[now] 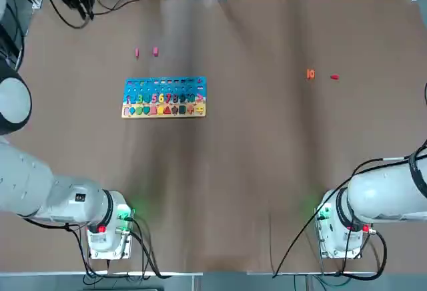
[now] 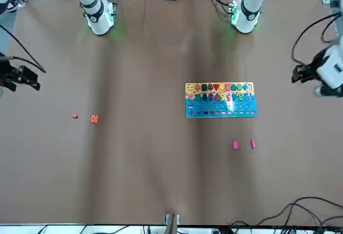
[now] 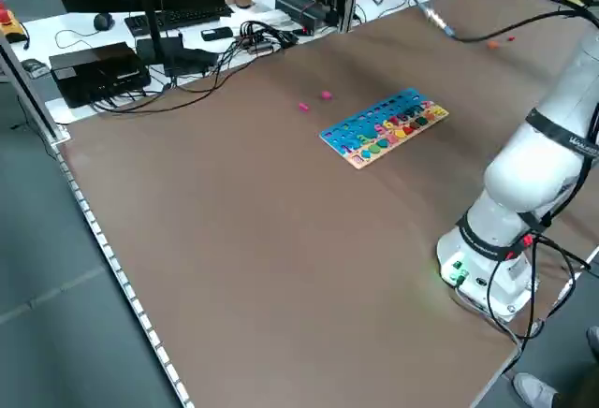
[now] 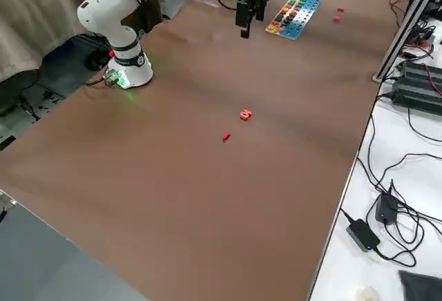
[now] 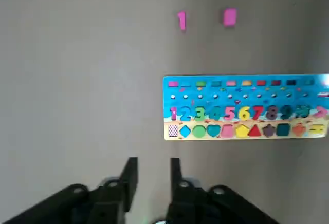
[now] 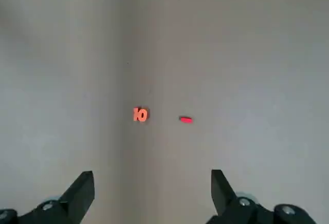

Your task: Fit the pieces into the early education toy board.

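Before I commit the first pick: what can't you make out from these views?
- Which slots in the board are empty: too small in the top view, blurred in the left wrist view.
- Shapes of the pink pieces and the red piece: too small and blurred.
- The left gripper is narrowed on nothing; the right gripper is open.

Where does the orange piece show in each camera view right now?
Top: orange piece, right of centre.
Front: left side.
Left side: far upper right.
Right side: mid-table.
Left wrist: not in it.
Right wrist: centre.
Shared landmark: the red piece lying just beside it.
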Controlling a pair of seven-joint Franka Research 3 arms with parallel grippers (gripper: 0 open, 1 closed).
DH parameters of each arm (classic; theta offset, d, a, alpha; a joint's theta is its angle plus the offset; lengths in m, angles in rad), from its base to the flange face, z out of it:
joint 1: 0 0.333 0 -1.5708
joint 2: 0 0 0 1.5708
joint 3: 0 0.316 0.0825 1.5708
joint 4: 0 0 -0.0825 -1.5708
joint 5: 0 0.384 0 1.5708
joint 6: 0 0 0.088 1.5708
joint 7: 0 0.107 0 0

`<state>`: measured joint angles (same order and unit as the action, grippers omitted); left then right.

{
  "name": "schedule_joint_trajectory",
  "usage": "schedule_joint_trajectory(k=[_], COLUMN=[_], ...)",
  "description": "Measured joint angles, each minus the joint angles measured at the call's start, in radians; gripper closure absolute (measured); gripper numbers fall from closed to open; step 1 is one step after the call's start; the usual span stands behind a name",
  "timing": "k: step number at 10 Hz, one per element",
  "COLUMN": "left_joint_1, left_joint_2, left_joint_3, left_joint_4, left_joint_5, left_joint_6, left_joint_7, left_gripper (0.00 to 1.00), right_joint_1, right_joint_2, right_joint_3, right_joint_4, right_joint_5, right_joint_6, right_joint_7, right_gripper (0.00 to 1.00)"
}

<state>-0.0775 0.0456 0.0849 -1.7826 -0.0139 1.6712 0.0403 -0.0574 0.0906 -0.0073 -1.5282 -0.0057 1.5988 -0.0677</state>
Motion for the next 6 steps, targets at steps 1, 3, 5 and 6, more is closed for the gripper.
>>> schedule_joint_trajectory(k=[1,3,5,6], left_joint_1=[0.000,0.001,0.003,0.005], left_joint_2=[-0.010,-0.022,0.016,0.066], left_joint_3=[0.000,0.004,0.012,0.013], left_joint_4=[-0.117,-0.370,-0.536,-0.567], left_joint_5=[0.002,0.004,0.004,0.004], left_joint_6=[0.114,0.388,0.602,0.664], left_joint_7=[0.001,0.002,0.003,0.003], left_gripper=[0.91,0.99,0.99,0.99], right_joint_1=[-0.015,-0.033,-0.048,-0.048], right_joint_2=[0.012,0.058,0.111,0.128], right_joint_3=[0.000,0.000,0.000,0.002], right_joint_4=[-0.014,-0.025,-0.029,-0.029], right_joint_5=[0.000,0.000,0.001,0.002], right_joint_6=[-0.012,-0.024,-0.027,-0.025], right_joint_7=[-0.003,-0.005,-0.005,-0.005], right_gripper=[0.00,0.00,0.00,0.00])
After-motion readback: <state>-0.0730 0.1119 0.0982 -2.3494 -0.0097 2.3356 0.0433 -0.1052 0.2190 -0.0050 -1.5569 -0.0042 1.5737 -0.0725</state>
